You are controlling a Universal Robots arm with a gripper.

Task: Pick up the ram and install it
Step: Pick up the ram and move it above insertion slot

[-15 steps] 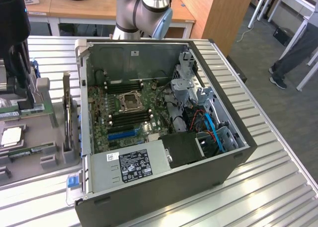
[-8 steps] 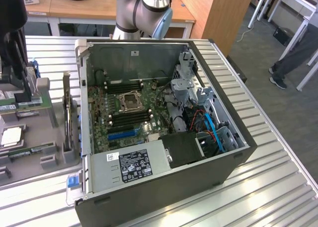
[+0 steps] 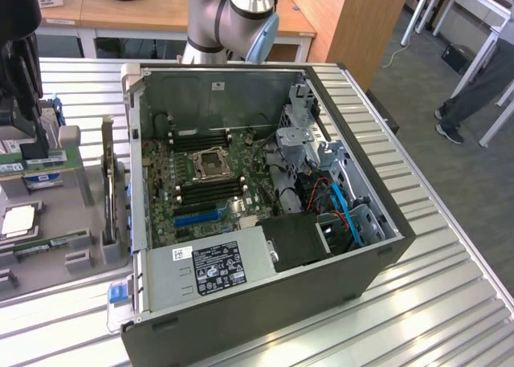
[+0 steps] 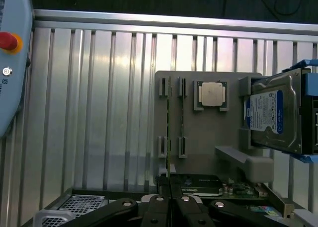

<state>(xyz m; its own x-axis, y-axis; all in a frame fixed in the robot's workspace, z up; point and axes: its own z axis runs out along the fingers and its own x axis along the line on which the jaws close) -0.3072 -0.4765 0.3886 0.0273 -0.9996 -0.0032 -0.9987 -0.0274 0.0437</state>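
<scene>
My arm hangs over the ribbed desk beside the open computer case. My gripper is clenched, pointing down at a grey holder. A hard drive and a processor sit on that holder. The ram, a thin green stick on edge, is clear of the holder's slots, held in my fingertips.

Open computer case, hard drive, processor on grey tray

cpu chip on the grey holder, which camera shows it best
The wrist view: the cpu chip lies whole and face-on in its slot on the grey holder, with nothing over it. The exterior view catches the cpu chip at its far left, at a slant.
</scene>
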